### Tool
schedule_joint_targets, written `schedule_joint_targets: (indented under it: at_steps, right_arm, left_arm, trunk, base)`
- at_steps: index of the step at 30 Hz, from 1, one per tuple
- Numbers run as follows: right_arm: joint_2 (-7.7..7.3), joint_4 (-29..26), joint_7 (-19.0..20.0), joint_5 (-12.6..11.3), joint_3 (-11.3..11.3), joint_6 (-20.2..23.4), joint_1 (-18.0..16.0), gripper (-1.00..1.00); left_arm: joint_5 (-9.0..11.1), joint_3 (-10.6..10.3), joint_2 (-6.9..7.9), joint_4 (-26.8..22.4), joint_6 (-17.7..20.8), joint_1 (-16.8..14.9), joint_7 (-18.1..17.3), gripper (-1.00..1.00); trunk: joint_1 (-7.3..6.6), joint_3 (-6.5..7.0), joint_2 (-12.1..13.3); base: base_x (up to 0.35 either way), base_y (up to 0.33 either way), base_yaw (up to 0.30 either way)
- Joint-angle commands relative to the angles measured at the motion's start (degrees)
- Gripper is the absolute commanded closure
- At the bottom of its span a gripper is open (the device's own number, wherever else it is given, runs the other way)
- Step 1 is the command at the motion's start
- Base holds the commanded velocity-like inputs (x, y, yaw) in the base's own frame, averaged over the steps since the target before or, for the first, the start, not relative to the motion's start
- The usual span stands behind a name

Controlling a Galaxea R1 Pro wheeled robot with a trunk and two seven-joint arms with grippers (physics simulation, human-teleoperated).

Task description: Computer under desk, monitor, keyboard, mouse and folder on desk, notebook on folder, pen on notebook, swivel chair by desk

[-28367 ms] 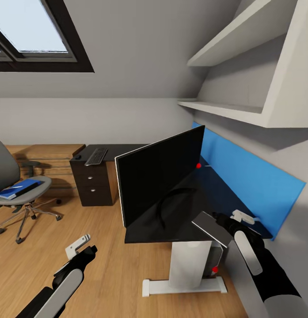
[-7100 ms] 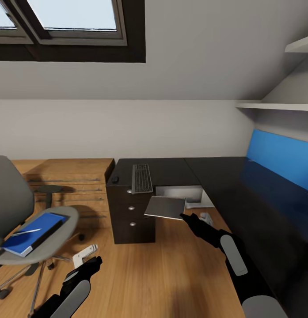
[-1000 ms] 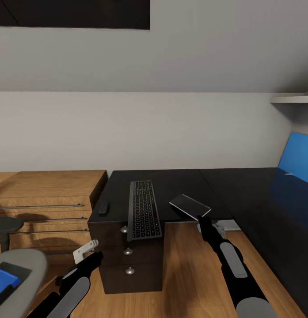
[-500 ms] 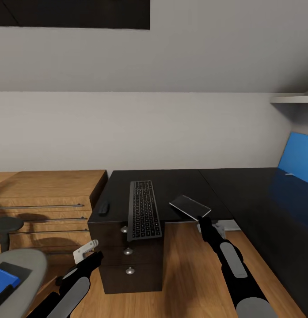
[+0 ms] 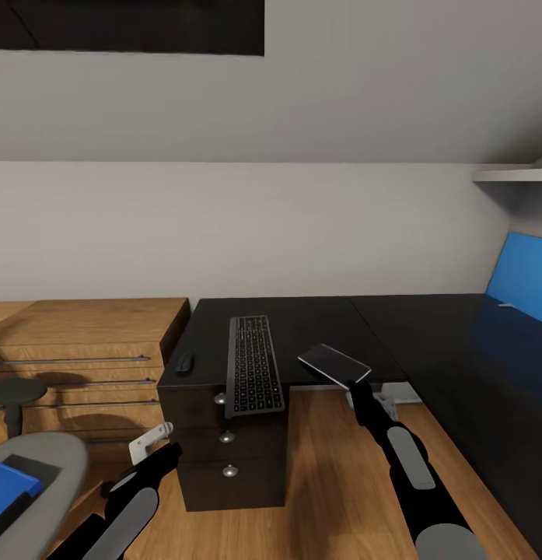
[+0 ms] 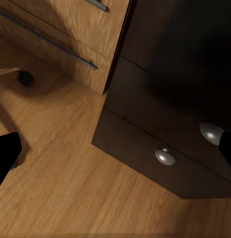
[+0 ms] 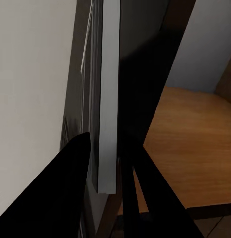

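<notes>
My right gripper (image 5: pixel 356 386) is shut on the grey notebook (image 5: pixel 334 363) and holds it tilted just above the front edge of the black desk (image 5: pixel 317 319). In the right wrist view the notebook (image 7: pixel 109 99) stands edge-on between the two dark fingers (image 7: pixel 70 193). The keyboard (image 5: pixel 253 364) lies on the desk over the drawer unit (image 5: pixel 228 459), its near end overhanging the edge. Left of it sits the small black mouse (image 5: pixel 183 362). My left gripper (image 5: pixel 150 442) hangs open and empty low in front of the drawers. The swivel chair seat (image 5: pixel 45 463) with the blue folder (image 5: pixel 10 481) is at bottom left.
A light wooden drawer chest (image 5: pixel 84 334) stands left of the desk. The blue rear panel (image 5: pixel 523 278) and a white shelf (image 5: pixel 512 175) are at the right. Wooden floor (image 5: pixel 325 482) lies between my arms, under the desk's inner corner.
Over the last second the view has shifted slightly, with the desk and chair sliding a little right. The notebook stays in my right gripper. Both arms keep their pose.
</notes>
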Motion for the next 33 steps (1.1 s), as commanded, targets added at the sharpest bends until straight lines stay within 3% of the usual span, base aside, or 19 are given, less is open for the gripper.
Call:
schedule_joint_targets:
  at_steps: [1,33]
  right_arm:
    - [0.07,-0.09,-0.11,-0.52,-0.23,0.37,-0.03,1.0]
    - [0.05,-0.09,-0.13,-0.48,-0.23,0.37,-0.03,1.0]
  left_arm:
    - [0.11,-0.11,0.06,-0.08,0.28,-0.06,0.35,-1.0]
    - [0.11,-0.2,0.06,-0.08,0.28,-0.06,0.35,-1.0]
  trunk:
    - [0.0,-0.06,-0.03]
    - [0.0,-0.06,-0.03]
  base:
    - [-0.005,0.0,0.0]
    - [0.008,0.025,0.0]
